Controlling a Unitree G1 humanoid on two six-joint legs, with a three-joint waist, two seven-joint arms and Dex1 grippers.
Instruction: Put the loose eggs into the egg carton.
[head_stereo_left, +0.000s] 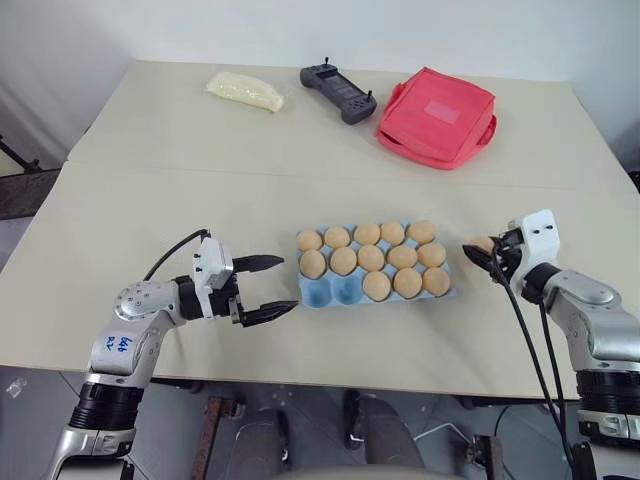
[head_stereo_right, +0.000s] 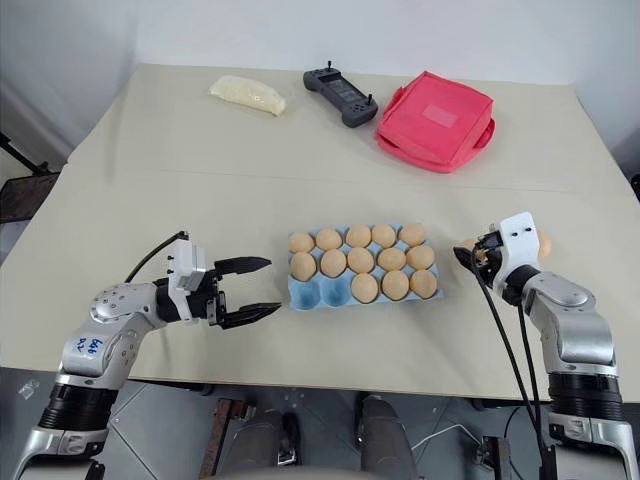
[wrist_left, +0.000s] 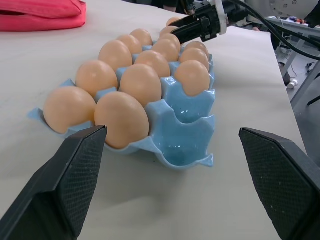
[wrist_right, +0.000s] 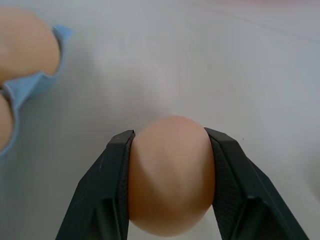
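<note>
My right gripper (wrist_right: 170, 175) is clamped on a smooth tan-orange oval egg (wrist_right: 171, 172), right of centre in the head view. The light blue moulded egg carton (head_stereo_left: 325, 293) lies leftward, its two vacant cups at the near-left end, nearer my left gripper (head_stereo_left: 268, 288), which stands open and empty.

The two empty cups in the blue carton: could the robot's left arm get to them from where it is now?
Probably yes: the empty cups sit at the egg carton corner nearest the open left end effector, with bare table between.
</note>
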